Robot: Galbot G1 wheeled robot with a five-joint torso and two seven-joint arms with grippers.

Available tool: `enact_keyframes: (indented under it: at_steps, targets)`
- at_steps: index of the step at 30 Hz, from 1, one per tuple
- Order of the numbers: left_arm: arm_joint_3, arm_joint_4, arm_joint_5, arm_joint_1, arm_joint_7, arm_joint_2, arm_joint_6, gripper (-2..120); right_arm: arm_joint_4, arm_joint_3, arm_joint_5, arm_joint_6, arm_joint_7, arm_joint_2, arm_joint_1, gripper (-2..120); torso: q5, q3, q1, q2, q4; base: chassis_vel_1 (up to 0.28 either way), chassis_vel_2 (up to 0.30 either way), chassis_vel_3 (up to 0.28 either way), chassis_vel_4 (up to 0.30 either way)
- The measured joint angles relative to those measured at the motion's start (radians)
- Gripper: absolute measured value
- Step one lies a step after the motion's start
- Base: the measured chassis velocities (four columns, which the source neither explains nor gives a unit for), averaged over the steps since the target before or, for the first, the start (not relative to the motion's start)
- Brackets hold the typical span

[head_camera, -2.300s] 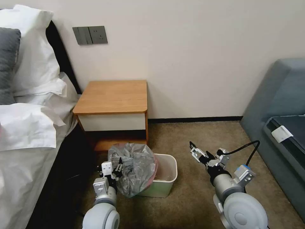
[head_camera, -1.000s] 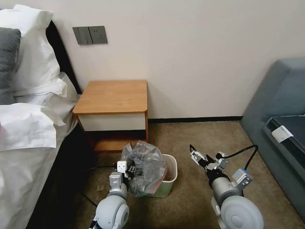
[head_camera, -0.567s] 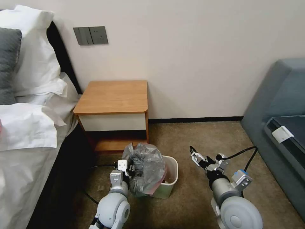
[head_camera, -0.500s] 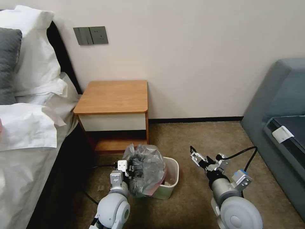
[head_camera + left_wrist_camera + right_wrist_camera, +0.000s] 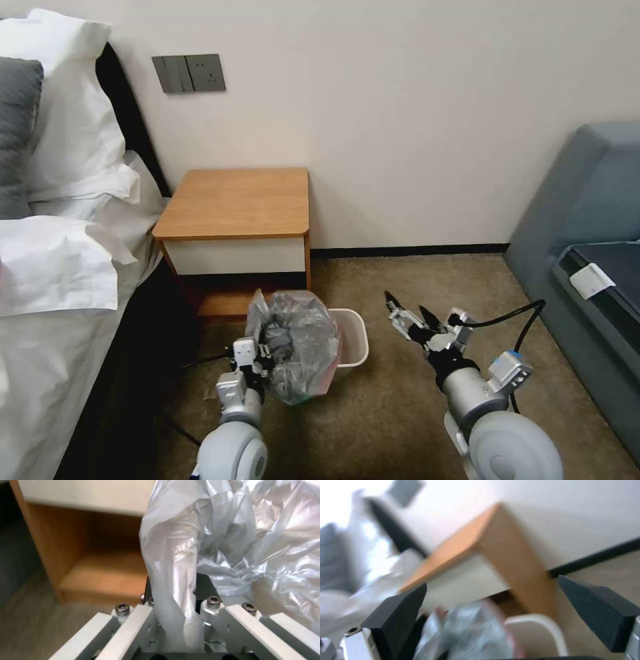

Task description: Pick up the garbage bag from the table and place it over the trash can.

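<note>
Done: garbage bag (image 5: 297, 343) pinched in left gripper (image 5: 257, 353) fingers.
Left: spreading it over trash can (image 5: 352, 337); right gripper (image 5: 407, 319) fingers spread, empty.

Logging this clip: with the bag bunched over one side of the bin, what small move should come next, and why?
Probably bring the open right hand across to the garbage bag to take its free edge. The left hand pinches one fold, and the bag sits crumpled over the trash can's left side, its right rim uncovered.
</note>
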Motion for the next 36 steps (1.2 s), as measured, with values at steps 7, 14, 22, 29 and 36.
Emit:
enact_keyframes:
  at_steps: [7,14,22,29,36]
  targets:
    - [-0.071,-0.002,0.007,0.008,0.205,0.001,-0.154,8,-0.043,-0.054,-0.048,-0.152,-0.183,-0.013,0.065,100,0.0004,0.000,0.000,0.000,0.0000,0.000,0.000,0.000,0.000]
    - [-0.103,0.005,0.022,0.024,0.249,-0.002,-0.204,8,-0.125,-0.097,-0.043,-0.209,-0.168,0.024,0.161,100,0.0003,0.000,0.000,0.000,0.0001,0.000,0.000,0.000,0.000]
    - [-0.110,-0.011,0.039,0.046,0.259,0.001,-0.214,8,-0.222,-0.139,-0.004,-0.226,-0.140,0.076,0.248,100,0.0003,0.000,0.000,0.000,0.0000,0.000,0.000,0.000,0.000]
    - [-0.111,-0.025,0.048,0.051,0.269,0.003,-0.218,8,-0.270,-0.163,-0.003,-0.224,-0.134,0.103,0.288,81,0.0003,0.000,0.000,0.000,0.0001,0.000,0.000,0.000,0.000]
    - [-0.106,-0.033,0.048,0.054,0.271,0.000,-0.217,8,-0.288,-0.180,-0.011,-0.209,-0.148,0.116,0.292,52,0.0004,0.000,0.000,0.000,0.0000,0.000,0.000,0.000,0.000]
